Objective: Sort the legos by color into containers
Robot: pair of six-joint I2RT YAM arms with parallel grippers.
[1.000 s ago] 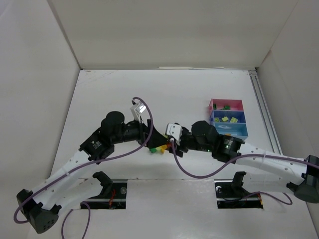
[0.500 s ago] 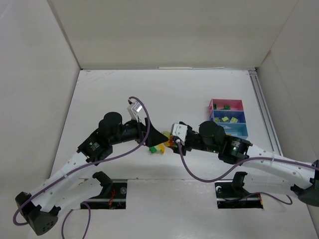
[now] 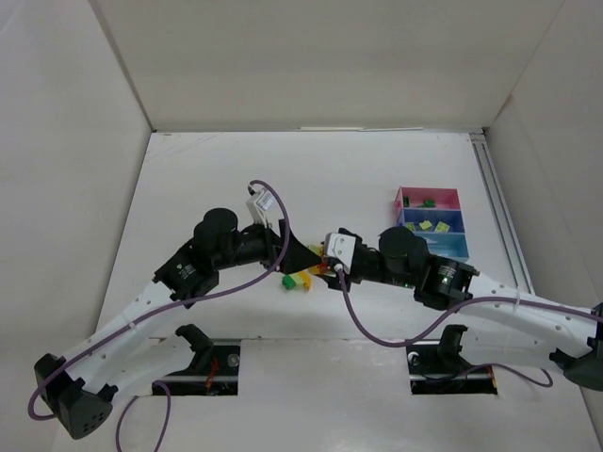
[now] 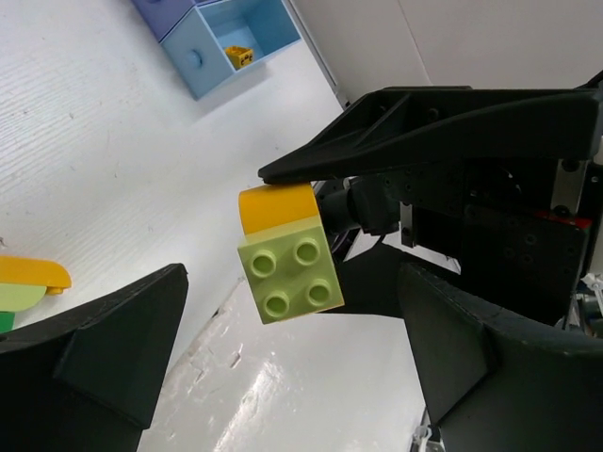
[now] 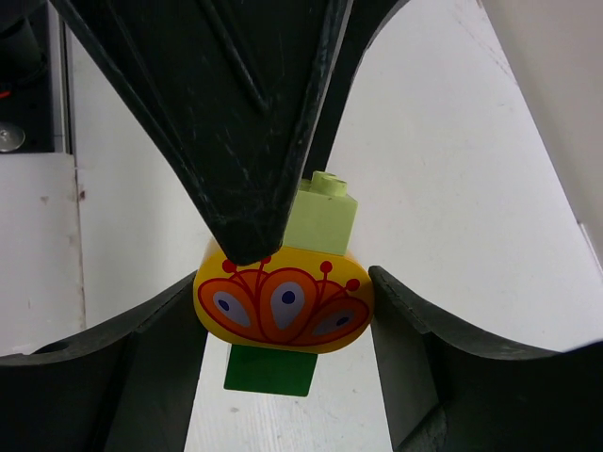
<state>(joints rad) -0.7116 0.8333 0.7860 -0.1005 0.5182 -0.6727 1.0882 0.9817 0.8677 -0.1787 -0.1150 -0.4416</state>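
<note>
White table (image 3: 188, 169), lego clump (image 4: 287, 264) clamped btwn right pincer (image 5: 283, 287)

A white desk (image 3: 358, 169) sits boxed in by plain white panels (image 3: 311, 56) at the back and both sides; a pale rail (image 3: 500, 212) runs along its right edge.

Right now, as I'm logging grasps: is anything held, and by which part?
The right gripper holds a stacked brick clump, pinching the yellow flower-printed brick by its two ends. The left gripper stands open around it, gripping nothing.
</note>
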